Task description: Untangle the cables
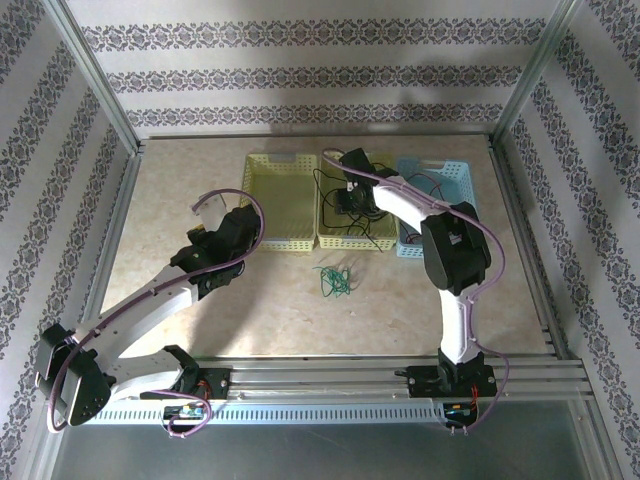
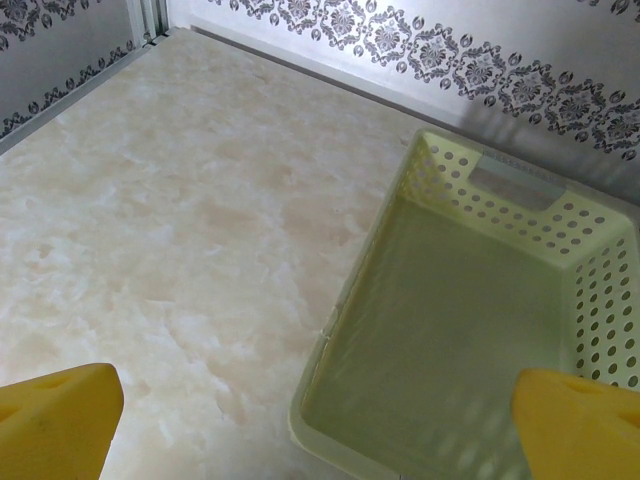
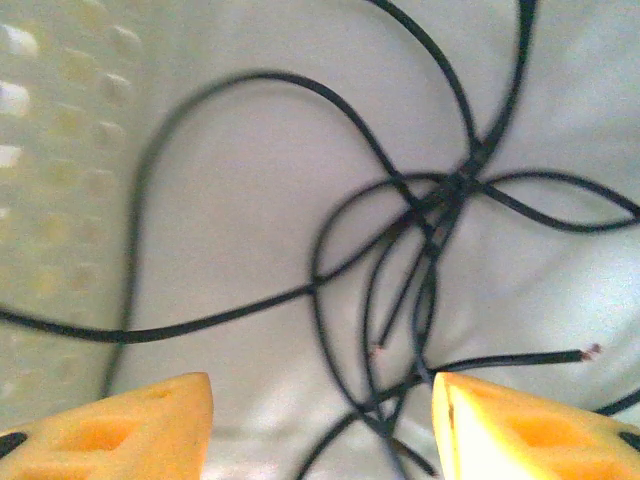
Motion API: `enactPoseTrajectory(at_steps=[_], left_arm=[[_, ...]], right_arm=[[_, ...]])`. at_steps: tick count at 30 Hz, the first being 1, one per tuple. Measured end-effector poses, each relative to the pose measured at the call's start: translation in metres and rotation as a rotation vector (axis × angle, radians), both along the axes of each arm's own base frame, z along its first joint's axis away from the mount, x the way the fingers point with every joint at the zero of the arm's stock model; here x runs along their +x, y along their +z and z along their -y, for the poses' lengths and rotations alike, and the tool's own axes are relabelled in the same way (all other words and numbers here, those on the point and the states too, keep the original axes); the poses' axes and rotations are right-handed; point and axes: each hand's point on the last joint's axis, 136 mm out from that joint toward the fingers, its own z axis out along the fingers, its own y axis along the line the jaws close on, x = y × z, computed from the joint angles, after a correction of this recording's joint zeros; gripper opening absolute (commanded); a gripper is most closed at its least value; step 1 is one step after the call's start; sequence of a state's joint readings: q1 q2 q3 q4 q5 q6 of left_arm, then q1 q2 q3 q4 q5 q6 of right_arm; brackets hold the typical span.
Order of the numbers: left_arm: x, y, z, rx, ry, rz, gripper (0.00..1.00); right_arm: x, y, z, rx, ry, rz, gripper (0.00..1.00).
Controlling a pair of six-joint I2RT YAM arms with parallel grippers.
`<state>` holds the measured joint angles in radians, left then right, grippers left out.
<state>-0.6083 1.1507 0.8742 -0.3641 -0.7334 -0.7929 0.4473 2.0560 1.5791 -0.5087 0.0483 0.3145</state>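
The black cables point(image 3: 462, 185) lie knotted on the floor of the middle yellow basket point(image 1: 350, 244), just ahead of the right gripper point(image 3: 320, 420), its fingers spread. A green cable point(image 1: 333, 281) sits loose on the surface point(image 1: 250, 300) nearby. The left gripper point(image 2: 315, 405), also spread, hovers beside the left yellow basket point(image 2: 520, 215).

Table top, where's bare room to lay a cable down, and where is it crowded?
Bare table between the left arm and the green cable, and again between that cable and the right arm. The left yellow basket is empty too. Crowded: the middle basket, holding tangled black cables under the right gripper.
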Motion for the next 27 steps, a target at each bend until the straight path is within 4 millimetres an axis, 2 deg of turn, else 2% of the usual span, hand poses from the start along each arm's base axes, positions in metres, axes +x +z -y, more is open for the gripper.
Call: enactPoseTrajectory(at_steps=[3, 8, 22, 24, 27], left_arm=[[0.000, -0.001, 0.001, 0.001, -0.002, -0.004, 0.99], [0.001, -0.004, 0.002, 0.001, -0.006, -0.011, 0.99], [0.005, -0.013, 0.007, 0.023, -0.024, -0.045, 0.99], [0.007, -0.012, 0.008, 0.024, -0.028, -0.049, 0.99], [0.009, -0.013, 0.011, 0.022, -0.033, -0.053, 0.99]], right_arm=[[0.001, 0.012, -0.018, 0.025, 0.060, 0.039, 0.60], [0.006, 0.012, -0.036, 0.057, 0.114, 0.042, 0.60], [0.032, -0.012, -0.032, 0.064, 0.104, 0.020, 0.57], [0.035, -0.013, -0.033, 0.069, 0.108, 0.021, 0.56], [0.040, -0.016, -0.036, 0.073, 0.116, 0.024, 0.48]])
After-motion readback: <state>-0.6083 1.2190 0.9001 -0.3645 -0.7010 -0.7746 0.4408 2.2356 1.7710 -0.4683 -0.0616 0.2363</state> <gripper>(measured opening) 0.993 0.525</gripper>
